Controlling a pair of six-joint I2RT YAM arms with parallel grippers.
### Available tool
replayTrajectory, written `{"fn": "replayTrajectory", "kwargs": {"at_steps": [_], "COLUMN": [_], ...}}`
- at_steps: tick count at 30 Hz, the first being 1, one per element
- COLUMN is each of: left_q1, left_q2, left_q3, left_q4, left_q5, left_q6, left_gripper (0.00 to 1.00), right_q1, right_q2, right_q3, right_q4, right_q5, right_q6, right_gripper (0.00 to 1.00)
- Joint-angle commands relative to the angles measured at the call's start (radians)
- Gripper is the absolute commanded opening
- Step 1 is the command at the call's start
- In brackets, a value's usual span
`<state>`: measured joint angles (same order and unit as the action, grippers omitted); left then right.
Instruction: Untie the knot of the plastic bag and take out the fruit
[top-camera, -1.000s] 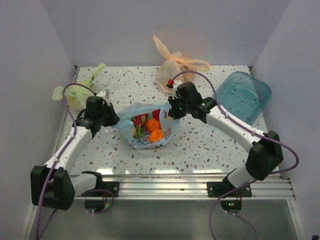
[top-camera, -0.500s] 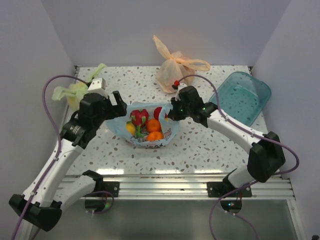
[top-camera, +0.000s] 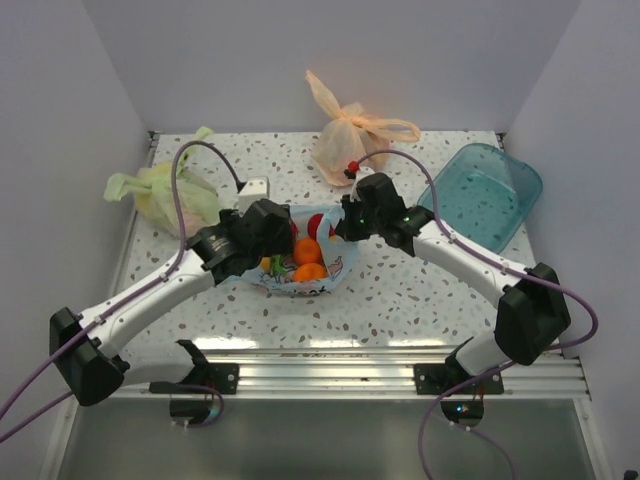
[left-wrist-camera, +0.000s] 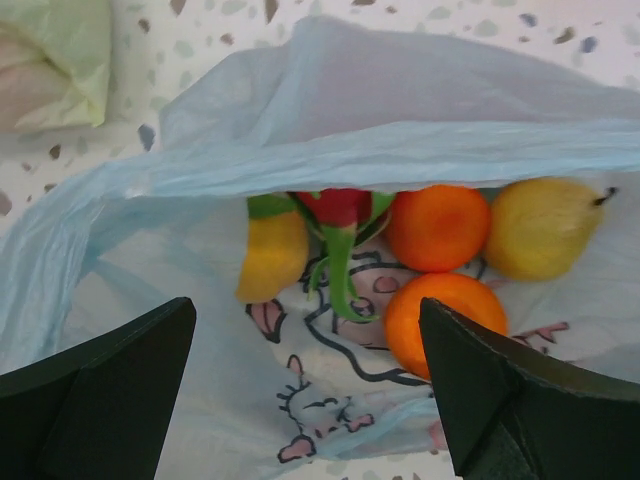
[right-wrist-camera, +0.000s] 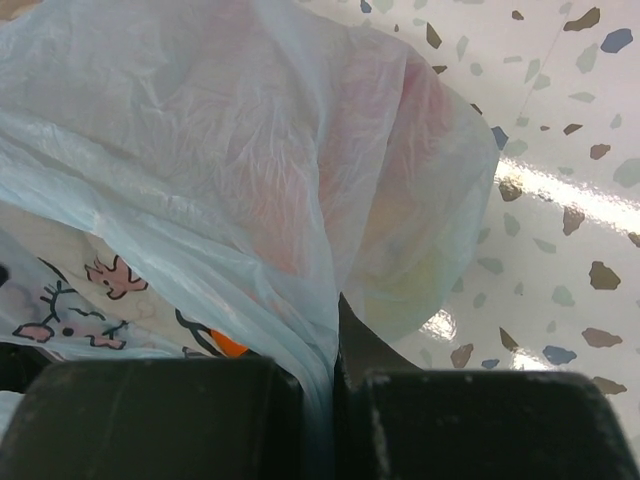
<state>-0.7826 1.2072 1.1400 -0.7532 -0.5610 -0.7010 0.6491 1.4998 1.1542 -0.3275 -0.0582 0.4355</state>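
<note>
Blue bag (top-camera: 300, 282) of toy fruit (top-camera: 307, 256) sits mid-table (top-camera: 420, 292), mouth open, 2 claws at its rim.
The left claw (left-wrist-camera: 308, 310) gapes wide and holds nothing; the orange, yellow and red fruit lies just below it, inside the mouth. The right claw (right-wrist-camera: 335, 385) is pinched tight on the bag's right edge. Likely risks: the left claw snags thin plastic along with a fruit, or the pinched edge slips free and flops over the opening.

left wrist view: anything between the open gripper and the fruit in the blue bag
Nothing visible does. The plastic bag gapes open under the left gripper, and the fruit lies bare inside. Only the far rim fold drapes over the fruit's upper edge. The right gripper pinches the bag's rim.
</note>
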Motion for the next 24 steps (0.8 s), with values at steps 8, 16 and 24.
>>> {"fn": "replayTrajectory", "kwargs": {"at_steps": [8,16,24], "left_q1": [0.126,0.224,0.402], "left_q2": [0.078,0.135,-0.018], "left_q3": [-0.241,-0.302,-0.414], "left_q4": [0.098,0.227,0.320], "left_q5": [-0.134,-0.054,0.077], "left_q6": [-0.114,-0.057,0.093], "left_gripper": [1.00,0.86,0.32], "right_q1": [0.006,-0.009,-0.178], "right_q2": [-0.038,-0.056,-0.084], "right_q3": [-0.037,-0.054,-0.139], "right_q4": [0.051,0.035,0.034], "right_q5": [0.031,0.076,0.075], "right_q6": [0.012,-0.011,0.066], "right_gripper": [0.00,0.00,0.00]}}
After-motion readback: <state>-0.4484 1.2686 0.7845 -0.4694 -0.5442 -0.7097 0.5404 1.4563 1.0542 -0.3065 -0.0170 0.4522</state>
